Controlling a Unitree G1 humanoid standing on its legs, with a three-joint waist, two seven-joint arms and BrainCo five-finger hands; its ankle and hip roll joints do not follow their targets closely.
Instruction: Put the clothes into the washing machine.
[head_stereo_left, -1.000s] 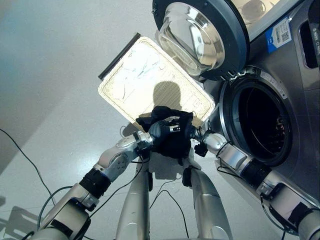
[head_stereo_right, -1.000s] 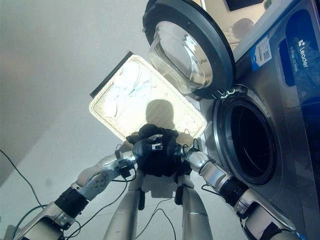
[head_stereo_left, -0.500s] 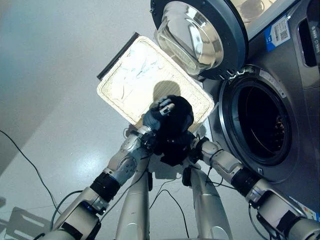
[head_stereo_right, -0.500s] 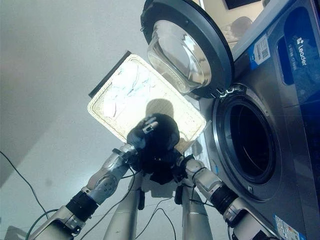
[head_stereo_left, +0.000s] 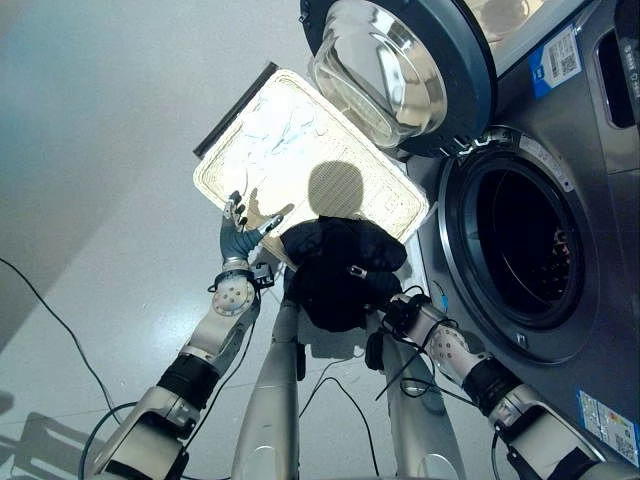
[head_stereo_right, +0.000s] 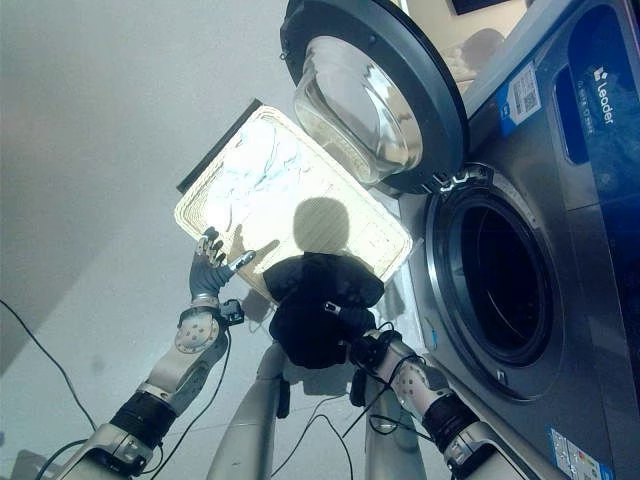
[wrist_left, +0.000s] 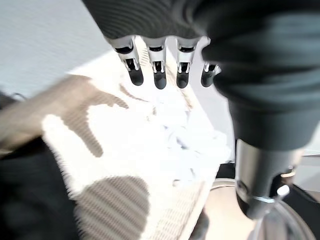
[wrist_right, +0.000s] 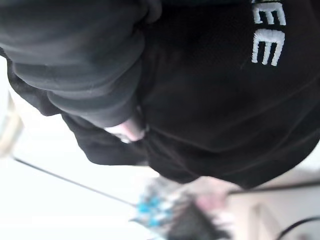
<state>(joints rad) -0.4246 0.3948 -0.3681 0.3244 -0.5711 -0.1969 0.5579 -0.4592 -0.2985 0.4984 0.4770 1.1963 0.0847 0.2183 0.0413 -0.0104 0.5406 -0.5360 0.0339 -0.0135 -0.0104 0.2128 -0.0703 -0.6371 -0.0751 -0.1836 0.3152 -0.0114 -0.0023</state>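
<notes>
Over on your left side, your left hand (head_stereo_left: 237, 238) is up in the air with its fingers (wrist_left: 159, 75) straight and spread apart. It holds nothing. Just past those fingers lies a flat white basket (head_stereo_left: 265, 150) on the pale floor (head_stereo_left: 90, 150), and its top looks bright. You can see the shadow of the fingers falling on the basket. The basket has a dark strip along its far edge.

To the right of your left hand, and well apart from it, sits a bunch of black clothes (head_stereo_left: 340, 270). The bundle hangs over the near edge of the basket. Your right hand (head_stereo_left: 400, 308) is right beside the bundle, at its lower right side, and it touches the cloth. The fingers of this hand are curled around the clothes. Seen from your right wrist, the black cloth (wrist_right: 200, 100) is very close, with some white stitched letters on it.

Further to the right of your right hand stands the grey washing machine (head_stereo_right: 590, 260). Its round door (head_stereo_left: 400, 70) is swung wide open and sits above the bundle. The dark round hole of the drum (head_stereo_left: 520, 240) is open to the right of the clothes. The clothes are not in the drum yet; they are outside, near its opening.
</notes>
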